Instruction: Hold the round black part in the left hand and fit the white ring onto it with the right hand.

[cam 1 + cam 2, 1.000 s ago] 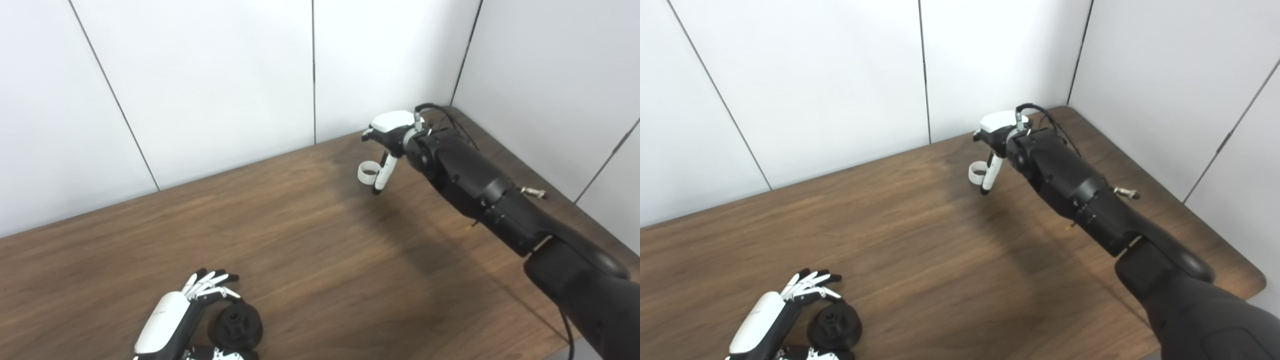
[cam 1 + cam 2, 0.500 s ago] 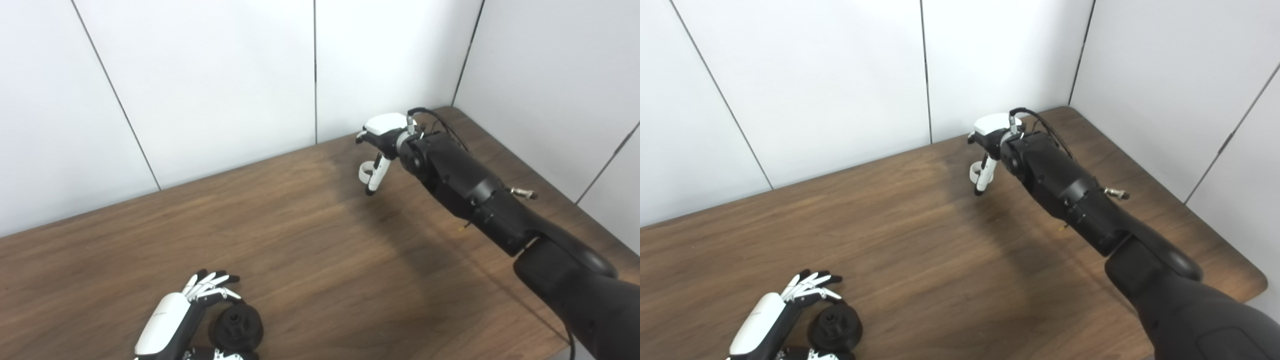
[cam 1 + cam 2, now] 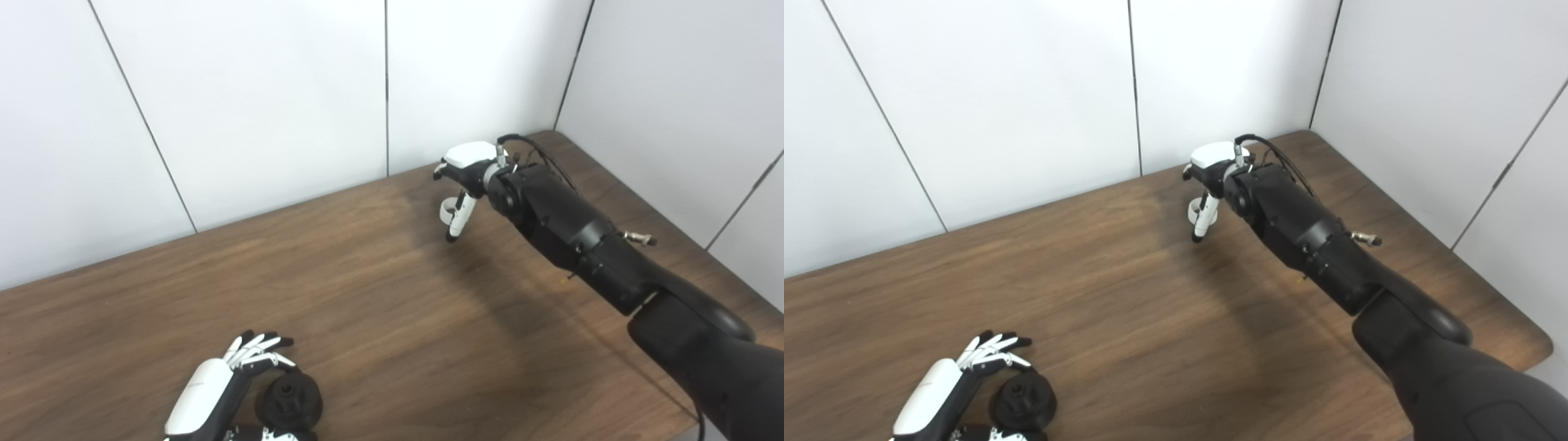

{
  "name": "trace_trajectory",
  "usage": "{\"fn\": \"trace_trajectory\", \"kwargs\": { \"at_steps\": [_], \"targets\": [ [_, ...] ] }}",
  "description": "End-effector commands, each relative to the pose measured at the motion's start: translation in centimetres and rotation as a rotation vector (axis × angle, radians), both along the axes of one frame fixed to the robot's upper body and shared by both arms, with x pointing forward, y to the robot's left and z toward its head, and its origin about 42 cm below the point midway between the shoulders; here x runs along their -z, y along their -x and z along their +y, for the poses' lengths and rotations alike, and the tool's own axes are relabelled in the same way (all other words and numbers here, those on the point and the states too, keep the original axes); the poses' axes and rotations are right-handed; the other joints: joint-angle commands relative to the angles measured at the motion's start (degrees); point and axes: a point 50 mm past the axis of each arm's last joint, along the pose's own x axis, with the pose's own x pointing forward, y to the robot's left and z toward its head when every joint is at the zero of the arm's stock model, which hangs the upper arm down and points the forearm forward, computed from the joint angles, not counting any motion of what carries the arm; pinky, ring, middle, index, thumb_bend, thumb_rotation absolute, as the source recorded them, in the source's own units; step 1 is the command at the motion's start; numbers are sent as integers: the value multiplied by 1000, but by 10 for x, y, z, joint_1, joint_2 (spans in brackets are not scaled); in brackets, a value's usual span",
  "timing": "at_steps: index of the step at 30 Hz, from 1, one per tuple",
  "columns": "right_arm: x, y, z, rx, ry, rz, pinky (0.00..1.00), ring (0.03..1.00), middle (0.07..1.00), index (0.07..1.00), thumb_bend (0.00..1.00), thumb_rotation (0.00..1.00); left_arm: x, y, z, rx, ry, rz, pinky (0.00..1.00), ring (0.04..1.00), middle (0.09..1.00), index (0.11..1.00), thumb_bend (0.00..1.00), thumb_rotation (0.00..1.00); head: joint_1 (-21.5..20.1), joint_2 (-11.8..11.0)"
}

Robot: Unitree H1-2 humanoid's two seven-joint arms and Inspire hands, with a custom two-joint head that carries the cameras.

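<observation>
Upper right of centre, the right hand (image 3: 463, 173) reaches over the ring (image 3: 446, 211). Lower left, the left hand (image 3: 211, 392) lies open beside the black part (image 3: 289, 400) on the table (image 3: 367, 306).

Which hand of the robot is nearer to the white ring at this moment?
The right hand. It is directly at the white ring, its fingers close to it at the table's far side. The left hand is far away at the near edge, beside the round black part.

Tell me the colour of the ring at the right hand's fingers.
White. The white ring at the right hand shows best in the left eye view.
</observation>
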Motion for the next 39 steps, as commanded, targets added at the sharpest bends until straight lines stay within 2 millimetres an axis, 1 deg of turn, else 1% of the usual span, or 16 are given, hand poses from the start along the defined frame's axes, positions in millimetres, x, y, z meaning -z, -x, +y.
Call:
{"fn": "trace_trajectory", "kwargs": {
  "at_steps": [1,14,39],
  "targets": [
    [-31,-4,-5,-2,20,-90,943,1000,1000,883,956,362,5,5,9,-2,-48,31,1000,905,857,478,515,45,0,1],
    [-38,-1,-11,27,15,-80,955,1000,1000,888,943,338,5,3,10,-2,-36,36,1000,903,854,478,516,45,-3,4],
    [-37,2,-16,43,20,-77,962,1000,1000,884,932,320,3,5,11,-5,-28,48,1000,908,859,478,515,45,-5,9]
  ]
}}
